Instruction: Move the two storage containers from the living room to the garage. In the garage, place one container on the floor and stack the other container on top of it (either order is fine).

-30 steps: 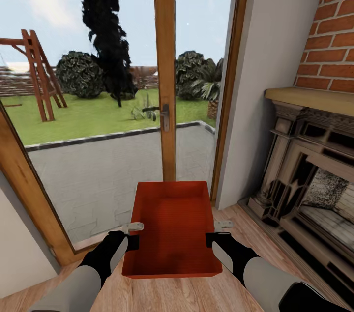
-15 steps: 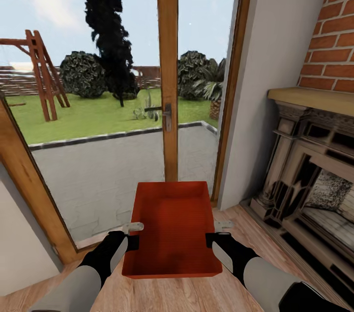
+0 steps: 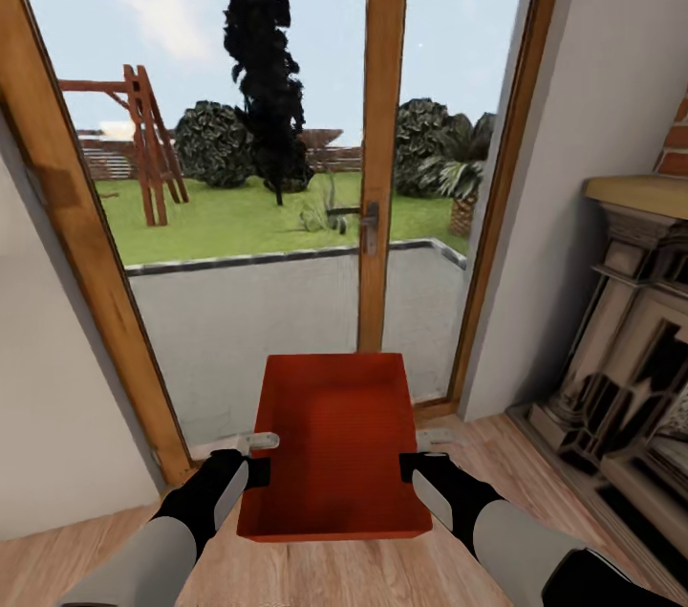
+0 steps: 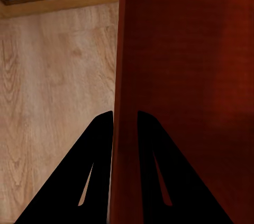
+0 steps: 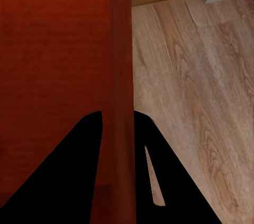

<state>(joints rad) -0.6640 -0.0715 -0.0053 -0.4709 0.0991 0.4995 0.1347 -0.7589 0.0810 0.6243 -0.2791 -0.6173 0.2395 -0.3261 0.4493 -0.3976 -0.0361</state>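
Note:
One orange-red storage container (image 3: pixel 334 449) hangs in front of me, held level between both arms above the light wood floor. My left gripper (image 3: pixel 256 471) is shut on its left wall (image 4: pixel 124 128), one finger on each side of the wall. On the opposite side my right gripper (image 3: pixel 413 466) is shut on the right wall (image 5: pixel 119 128) in the same way. The bin is open-topped and empty.
A glass patio door with a wooden frame (image 3: pixel 380 139) and a handle (image 3: pixel 368 217) stands straight ahead, a garden behind it. A stone fireplace (image 3: pixel 631 349) under brick lies at the right. A white wall (image 3: pixel 48 378) closes the left side.
The whole view has swung left: the door frame and fireplace have slid to the right in the picture and the left wall has come in. The container and both grippers keep their places.

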